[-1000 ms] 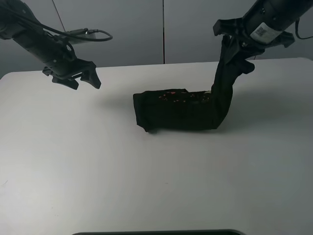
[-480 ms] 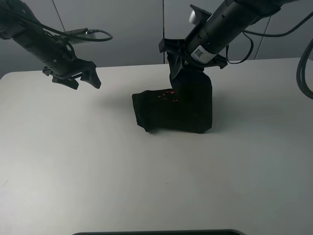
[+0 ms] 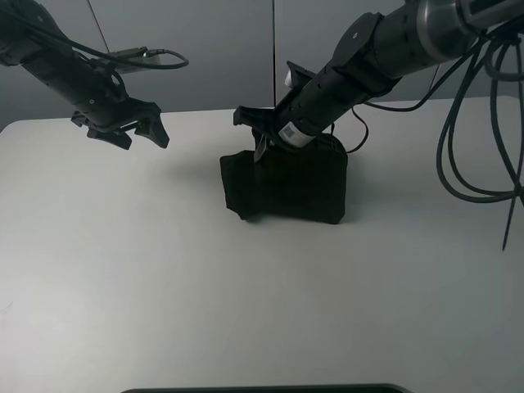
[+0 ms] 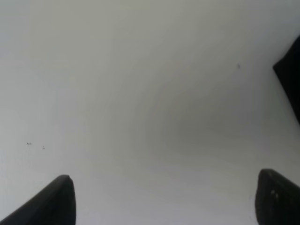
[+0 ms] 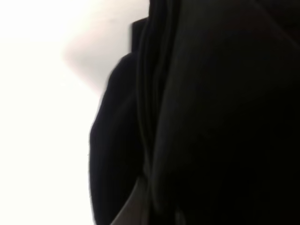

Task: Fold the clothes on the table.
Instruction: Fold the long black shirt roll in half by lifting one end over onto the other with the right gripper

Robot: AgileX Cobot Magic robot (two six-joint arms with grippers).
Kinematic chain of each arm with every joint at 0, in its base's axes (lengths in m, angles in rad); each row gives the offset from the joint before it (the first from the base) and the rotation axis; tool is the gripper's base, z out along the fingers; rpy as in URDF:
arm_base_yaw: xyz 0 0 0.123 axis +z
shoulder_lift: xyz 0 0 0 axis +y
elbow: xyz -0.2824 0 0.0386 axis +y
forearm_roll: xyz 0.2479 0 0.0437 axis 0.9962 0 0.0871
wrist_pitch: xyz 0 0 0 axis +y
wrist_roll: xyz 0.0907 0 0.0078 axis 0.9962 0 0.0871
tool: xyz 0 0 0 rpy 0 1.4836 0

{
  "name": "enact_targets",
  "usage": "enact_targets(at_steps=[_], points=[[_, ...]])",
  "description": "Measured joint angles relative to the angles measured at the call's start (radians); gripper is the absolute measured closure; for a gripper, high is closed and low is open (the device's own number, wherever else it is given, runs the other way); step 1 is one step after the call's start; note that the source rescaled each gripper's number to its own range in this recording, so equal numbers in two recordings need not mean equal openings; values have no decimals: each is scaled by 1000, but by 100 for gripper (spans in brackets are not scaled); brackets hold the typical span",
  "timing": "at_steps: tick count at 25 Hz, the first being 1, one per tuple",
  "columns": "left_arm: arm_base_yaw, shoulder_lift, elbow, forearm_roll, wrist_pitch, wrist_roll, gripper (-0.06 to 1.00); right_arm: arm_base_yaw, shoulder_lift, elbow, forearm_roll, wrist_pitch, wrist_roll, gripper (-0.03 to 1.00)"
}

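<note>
The black T-shirt [image 3: 303, 192] lies as a compact folded bundle at the back middle of the white table [image 3: 164, 270]. Its printed characters are hidden. My right gripper [image 3: 264, 141] reaches across the bundle to its upper left edge and is shut on a layer of the cloth, low over the pile. In the right wrist view the black T-shirt [image 5: 211, 117] fills most of the picture beside the white table [image 5: 37, 117]. My left gripper [image 3: 131, 131] is open and empty above the back left of the table. In the left wrist view it [image 4: 168, 201] shows open, with a shirt corner [image 4: 291, 79] at the edge.
Black cables [image 3: 483, 123] hang from the right arm at the far right, down towards the table. A dark strip [image 3: 262, 388] lies along the table's front edge. Grey wall panels stand behind the table.
My right gripper has carried the lifted right part of the shirt leftwards and down over the bundle, covering the printed characters. The left arm has not moved.
</note>
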Motion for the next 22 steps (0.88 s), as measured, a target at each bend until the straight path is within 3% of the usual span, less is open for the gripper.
enact_targets(at_steps=[3, 7, 9, 12, 13, 17, 22], points=[[0, 0, 0, 0, 0, 0, -5, 7, 0, -2, 89, -4, -67, 94], [0, 0, 0, 0, -4, 0, -5, 9, 0, -2, 112, -15, -107, 89], [0, 0, 0, 0, -7, 0, -5, 9, 0, -4, 133, -16, -152, 69], [0, 0, 0, 0, -6, 0, -5, 9, 0, -7, 163, -4, -203, 17], [0, 0, 0, 0, -6, 0, -5, 9, 0, -7, 163, 7, -223, 5], [0, 0, 0, 0, -6, 0, -5, 9, -18, -7, 95, 24, -245, -3], [0, 0, 0, 0, -6, 0, -5, 9, -112, -7, -146, 24, -163, -1]])
